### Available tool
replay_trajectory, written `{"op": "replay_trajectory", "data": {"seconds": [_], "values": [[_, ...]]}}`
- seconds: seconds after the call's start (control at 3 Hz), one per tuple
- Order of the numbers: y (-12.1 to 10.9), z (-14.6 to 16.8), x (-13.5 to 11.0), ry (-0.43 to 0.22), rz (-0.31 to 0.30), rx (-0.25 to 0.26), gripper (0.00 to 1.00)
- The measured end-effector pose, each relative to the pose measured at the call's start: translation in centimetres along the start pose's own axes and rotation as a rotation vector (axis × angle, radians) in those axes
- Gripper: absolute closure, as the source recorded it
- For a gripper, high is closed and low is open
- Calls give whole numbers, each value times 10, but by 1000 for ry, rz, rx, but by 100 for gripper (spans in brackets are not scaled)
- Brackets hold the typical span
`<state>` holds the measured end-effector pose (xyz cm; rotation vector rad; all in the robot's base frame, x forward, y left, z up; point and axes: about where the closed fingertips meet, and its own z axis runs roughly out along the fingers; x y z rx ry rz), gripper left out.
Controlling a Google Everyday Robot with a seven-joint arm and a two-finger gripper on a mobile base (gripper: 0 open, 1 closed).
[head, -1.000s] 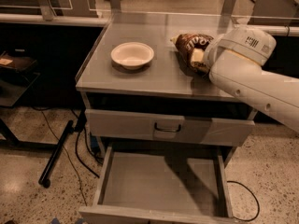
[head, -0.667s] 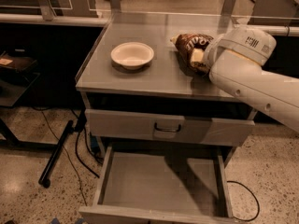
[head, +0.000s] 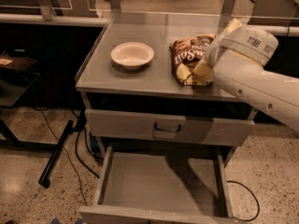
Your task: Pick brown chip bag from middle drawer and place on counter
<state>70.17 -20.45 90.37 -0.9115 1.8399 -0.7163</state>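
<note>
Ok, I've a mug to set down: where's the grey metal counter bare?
Bare: counter's left front corner, the strip between white round bowl and brown crinkly chip bag, and behind both. Crowded right: pincer at the bag.

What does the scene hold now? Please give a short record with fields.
brown chip bag: lying on the counter, right of the white bowl
middle drawer: pulled open, no bag inside
gripper: at the bag's right edge, mostly hidden behind the arm
upper drawer front: shut
task stage: bag appears placed
</note>
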Motion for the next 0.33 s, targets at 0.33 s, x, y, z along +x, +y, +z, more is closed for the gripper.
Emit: {"op": "replay_trajectory", "data": {"seconds": [0.33], "values": [[0, 0, 0, 0, 0, 0, 0]]}}
